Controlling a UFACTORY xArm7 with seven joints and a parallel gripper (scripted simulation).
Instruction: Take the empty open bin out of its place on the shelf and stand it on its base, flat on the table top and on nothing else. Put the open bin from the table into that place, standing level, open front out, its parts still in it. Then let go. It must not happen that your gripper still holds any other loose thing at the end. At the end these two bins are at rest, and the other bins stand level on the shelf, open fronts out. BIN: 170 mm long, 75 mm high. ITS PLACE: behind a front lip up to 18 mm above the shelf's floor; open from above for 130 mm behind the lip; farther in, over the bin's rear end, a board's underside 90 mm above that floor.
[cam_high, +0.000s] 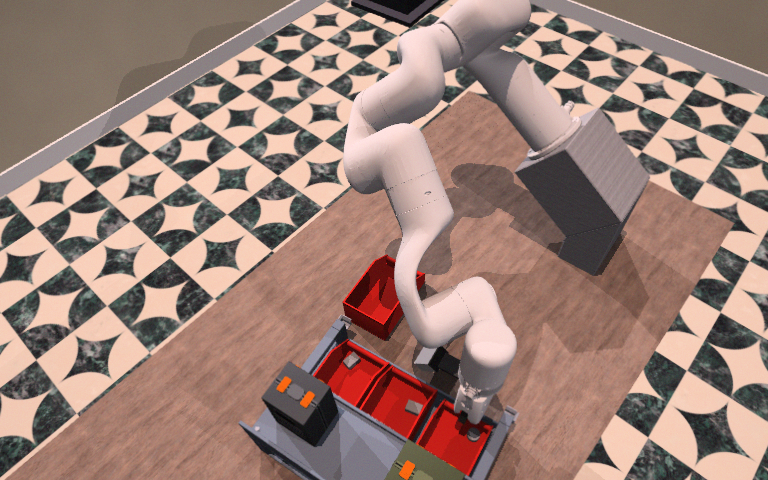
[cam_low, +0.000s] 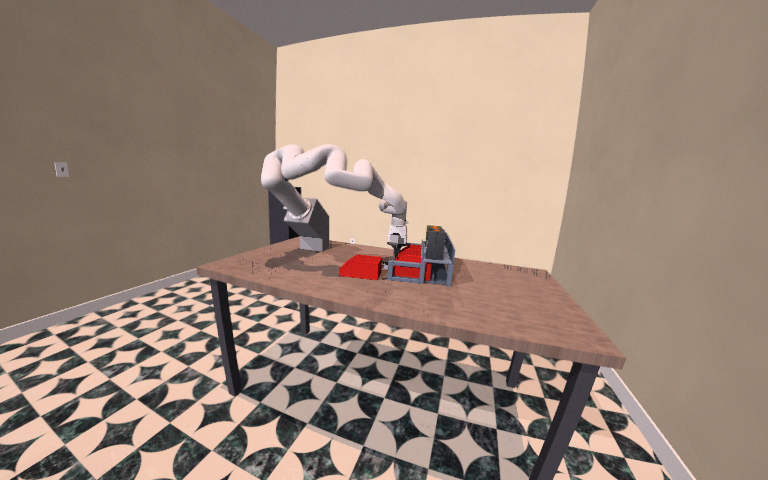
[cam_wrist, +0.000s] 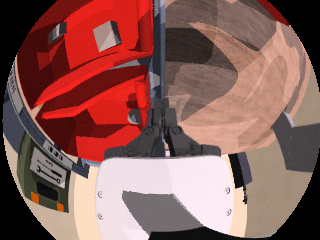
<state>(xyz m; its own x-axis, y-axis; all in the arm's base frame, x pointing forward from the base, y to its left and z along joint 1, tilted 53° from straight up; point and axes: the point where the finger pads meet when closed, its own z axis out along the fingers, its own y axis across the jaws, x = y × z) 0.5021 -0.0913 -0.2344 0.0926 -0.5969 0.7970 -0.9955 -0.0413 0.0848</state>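
Note:
My gripper (cam_high: 465, 417) (cam_low: 395, 255) (cam_wrist: 161, 106) points down, shut, with no bin wall visible between its fingers. Its tips are at the front edge of the right-hand red bin (cam_high: 447, 444) (cam_wrist: 100, 145); whether they touch it is hard to tell. That bin sits in the rack's right place, behind the front lip (cam_wrist: 158, 50), and looks level. A round grey part (cam_high: 472, 434) (cam_wrist: 134, 116) lies near its front; its rear is hidden under the upper board and green case. An empty red bin (cam_high: 367, 300) (cam_low: 360, 268) stands on the table in front of the rack's left end, partly hidden by the arm.
The middle bin (cam_high: 390, 417) holds a grey block (cam_high: 413, 406), and the left bin (cam_high: 342, 382) holds another block (cam_high: 351, 360). A black case (cam_high: 300, 404) and a green case (cam_high: 427, 464) stand on the upper board (cam_high: 362, 438). The rack's side wall (cam_high: 498, 444) is right of the bins.

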